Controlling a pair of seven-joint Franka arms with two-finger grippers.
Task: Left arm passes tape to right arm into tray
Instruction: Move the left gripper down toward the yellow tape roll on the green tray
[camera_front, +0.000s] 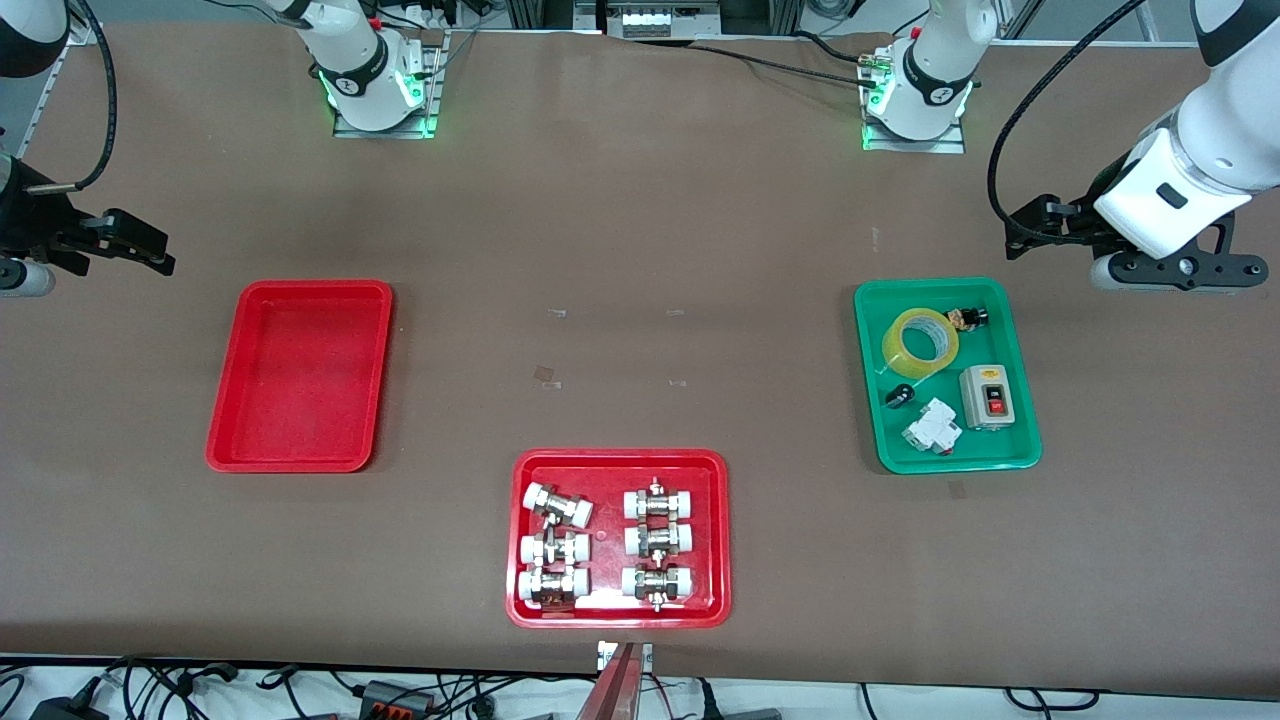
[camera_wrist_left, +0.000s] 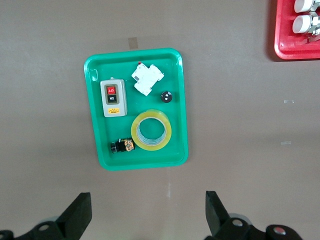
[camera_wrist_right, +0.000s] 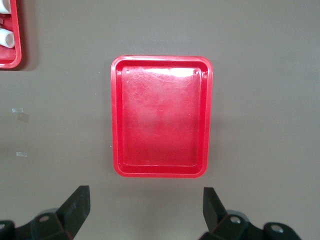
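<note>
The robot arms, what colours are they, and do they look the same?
Both are white with black joint bands and black cables. The left arm ends in a white boxy wrist and black left gripper. The right gripper has black fingers too. Green lights glow at both bases.

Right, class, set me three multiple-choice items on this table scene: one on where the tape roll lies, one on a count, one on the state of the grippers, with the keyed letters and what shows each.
1. Where is the translucent yellow roll of packing tape?
A. in the green plastic tray
B. in the plain red plastic tray
C. on the bare table

2. How many trays are on the table?
A. two
B. three
C. four

3. How are the left gripper and right gripper?
A. both open, holding nothing
B. left shut on the tape
C. right shut on the tape

Key: 1 A, the roll lies flat among small electrical parts there. 2 B, one green, two red. 3 A, each wrist view shows spread fingers with nothing between.
</note>
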